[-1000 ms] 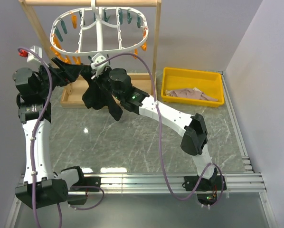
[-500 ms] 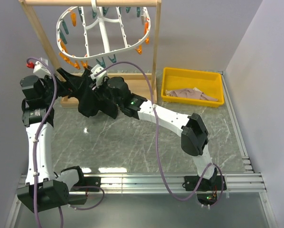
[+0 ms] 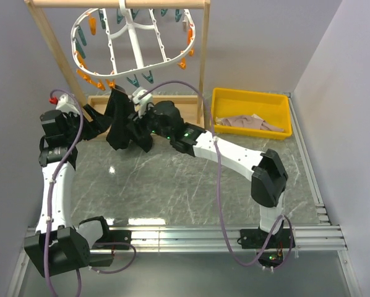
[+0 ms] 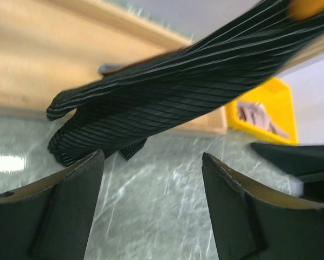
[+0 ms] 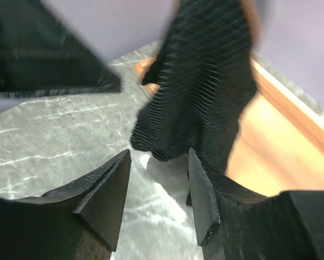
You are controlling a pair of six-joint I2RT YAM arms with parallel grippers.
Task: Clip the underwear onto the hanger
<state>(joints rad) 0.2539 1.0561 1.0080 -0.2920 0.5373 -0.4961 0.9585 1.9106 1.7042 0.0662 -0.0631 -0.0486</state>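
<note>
A: How do the two hands stand?

B: The left hand [image 4: 151, 157] is spread wide and the right hand [image 5: 159, 154] is open less far. Between the fingers of each the counter [image 3: 172, 185] shows and, beyond the tips, the lower edge of the underwear, so neither holds anything.

A: And the underwear [image 3: 126, 127]?

B: In the top view it hangs in the upper left part, between both hands, with its upper end at the low rim of the hanger [image 3: 134, 46]. Whether a peg grips it, I cannot tell.

A: Do the wrist views help?

B: They show the ribbed knit close, ahead of the fingers, but blurred. In the left one an orange spot is cut off at the upper right corner. Only the top view shows the hanger's white oval.
</note>
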